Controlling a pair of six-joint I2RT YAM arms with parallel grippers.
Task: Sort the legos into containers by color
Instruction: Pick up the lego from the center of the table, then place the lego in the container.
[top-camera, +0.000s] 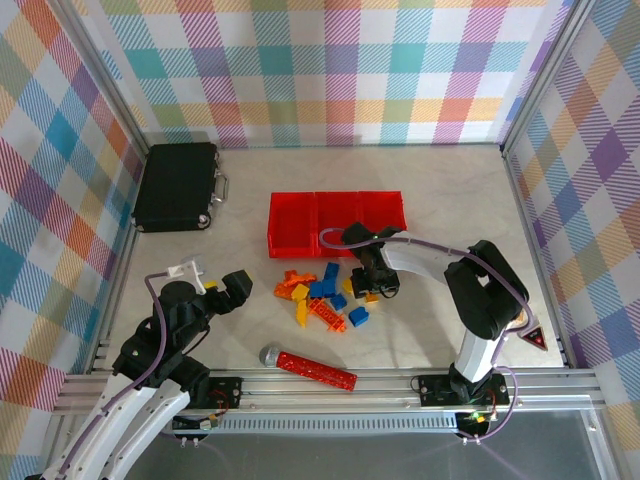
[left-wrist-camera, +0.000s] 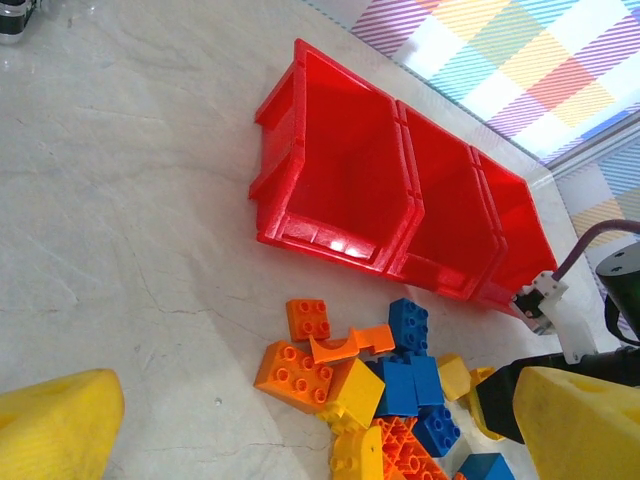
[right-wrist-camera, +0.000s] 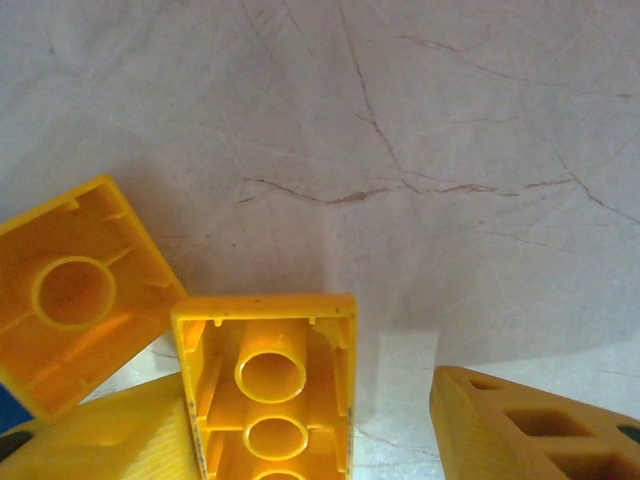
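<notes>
Yellow brick (right-wrist-camera: 265, 385), underside up, lies lower centre in the right wrist view, its long axis up-frame. The right gripper (right-wrist-camera: 300, 400) straddles it, fingers half-spread: lower-left finger against it, lower-right finger apart. The left gripper (left-wrist-camera: 320, 420) gapes wide.

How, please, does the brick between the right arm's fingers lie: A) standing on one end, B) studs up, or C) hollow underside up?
C: the right wrist view shows the yellow brick between the right arm's fingers, its open underside and round tubes facing the camera.
</notes>
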